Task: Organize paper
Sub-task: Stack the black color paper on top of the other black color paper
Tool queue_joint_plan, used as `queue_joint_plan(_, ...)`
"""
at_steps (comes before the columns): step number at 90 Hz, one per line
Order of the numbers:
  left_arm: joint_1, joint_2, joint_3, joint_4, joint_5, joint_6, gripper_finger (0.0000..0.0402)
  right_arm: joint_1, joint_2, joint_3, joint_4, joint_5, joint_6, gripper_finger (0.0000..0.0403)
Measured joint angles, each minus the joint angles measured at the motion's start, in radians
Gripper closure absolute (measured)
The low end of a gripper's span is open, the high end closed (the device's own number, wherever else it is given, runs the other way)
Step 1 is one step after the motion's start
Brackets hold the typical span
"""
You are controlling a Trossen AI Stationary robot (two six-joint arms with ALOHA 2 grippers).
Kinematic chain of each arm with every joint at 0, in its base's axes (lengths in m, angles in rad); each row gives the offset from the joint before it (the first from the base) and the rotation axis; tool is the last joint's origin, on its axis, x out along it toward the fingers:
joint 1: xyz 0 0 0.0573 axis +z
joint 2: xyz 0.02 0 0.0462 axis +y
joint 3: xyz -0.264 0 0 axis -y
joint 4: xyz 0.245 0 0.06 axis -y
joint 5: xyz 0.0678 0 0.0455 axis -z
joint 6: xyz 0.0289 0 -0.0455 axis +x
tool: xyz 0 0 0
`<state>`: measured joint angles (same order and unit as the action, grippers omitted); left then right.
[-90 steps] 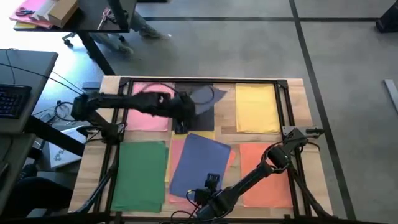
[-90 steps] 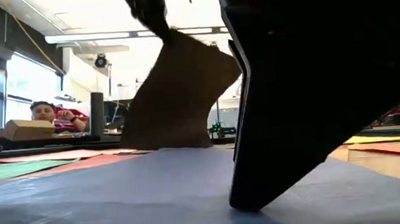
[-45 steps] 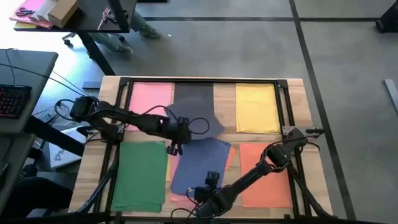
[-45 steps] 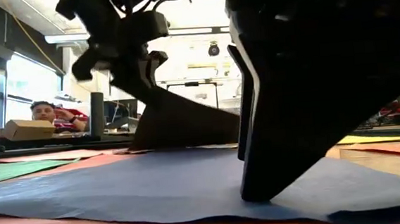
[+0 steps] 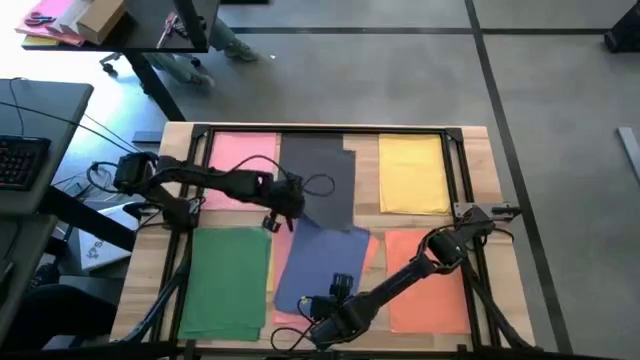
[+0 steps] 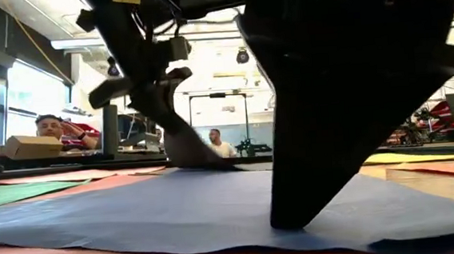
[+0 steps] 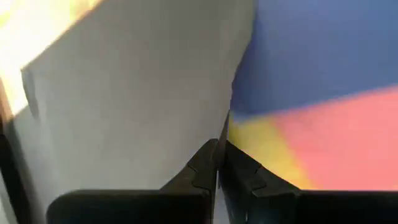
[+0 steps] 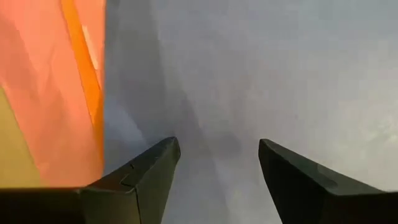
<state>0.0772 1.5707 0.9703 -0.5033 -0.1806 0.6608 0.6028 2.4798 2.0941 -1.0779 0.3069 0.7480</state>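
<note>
Coloured sheets of paper lie on the wooden table: pink (image 5: pixel 240 160), dark grey (image 5: pixel 320 175) and yellow (image 5: pixel 412 172) along the far side, and green (image 5: pixel 225 280), blue (image 5: pixel 322 262) and orange (image 5: pixel 432 280) along the near side. The blue sheet lies askew over a salmon sheet. My left gripper (image 5: pixel 283 214) is shut on the dark grey sheet at its near left corner. My right gripper (image 5: pixel 337 298) stands open over the blue sheet's near end (image 8: pixel 261 74). My left gripper pinches the dark grey sheet's edge (image 7: pixel 225 127) near its near left corner between its two shut fingers, coming slanting down from the table's left. That corner (image 6: pixel 182 142) is raised a little; the rest of the sheet lies on the table. My right gripper has a fingertip (image 6: pixel 293 218) standing on the blue sheet's near part (image 6: pixel 217 212), coming from above with the fingers apart. The sheet lies flat under it.
A black frame (image 5: pixel 325 128) runs around the work area. Past the table's far left stands another table with a pink-and-yellow bundle and a cardboard box (image 5: pixel 95 18). People (image 6: pixel 51 127) show in the room behind. Cables and a keyboard (image 5: pixel 20 160) lie at the left.
My left gripper has gone toward the near edge and down with the dark grey sheet's corner. The sheet, lifted and curled a second ago, has spread out and now lies nearly flat between the pink and yellow sheets.
</note>
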Motion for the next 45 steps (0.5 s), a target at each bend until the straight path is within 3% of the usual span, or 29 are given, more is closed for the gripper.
queue_joint_plan(21, 0.097, 0.003, 0.000, -0.008, -0.017, 0.129, 0.0401, -0.003, 0.000, 0.000, -0.003, -0.004, 0.049, 0.0183)
queue_joint_plan(45, 0.126, 0.003, 0.000, -0.023, 0.004, 0.143, 0.0401, -0.005, 0.000, 0.000, -0.008, -0.007, 0.064, 0.0183)
